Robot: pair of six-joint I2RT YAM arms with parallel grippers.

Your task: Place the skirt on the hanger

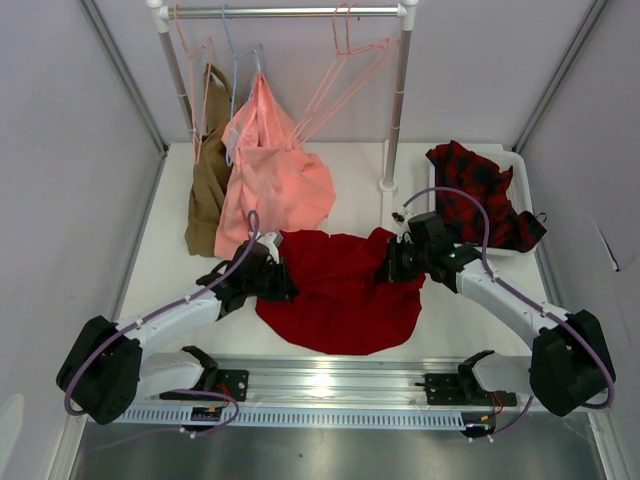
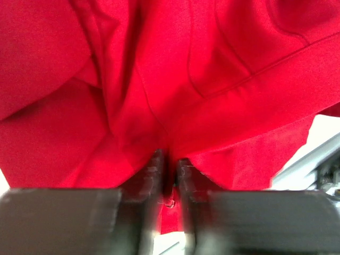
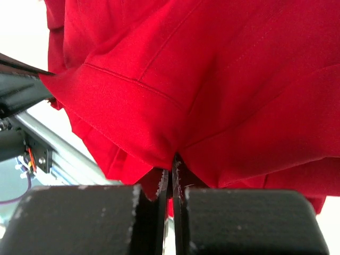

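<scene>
**On the worktop, a red skirt caught at both sides**

Between your two arms, the skirt [image 1: 340, 295] lies spread on the white worktop [image 1: 160, 260], with a pincer at each side of it. Your right pincer [image 1: 392, 268] is clamped fully closed on a stitched, folded band of the cloth. Your left pincer [image 1: 280, 285] has its fingers [image 2: 155, 170] a narrow slit apart with a fold of red cloth running down into the slit. You cannot tell from the wrist view whether that fold is truly gripped. The hanger [image 1: 345, 90], thin pale-pink wire, hangs empty on the rail [image 1: 290, 12] at the back, well apart from the skirt.

Expect the skirt to handle as light, limp cloth. It creases and sags wherever it is unsupported, and it will likely drape and swing once lifted. A single layer may slide out of a loose pinch. Your best hold is probably the doubled, seamed band, taken at two well-spread points so the edge stays open. The wire hanger looks light and free to swing, so it should shift easily when cloth drags on it.
</scene>
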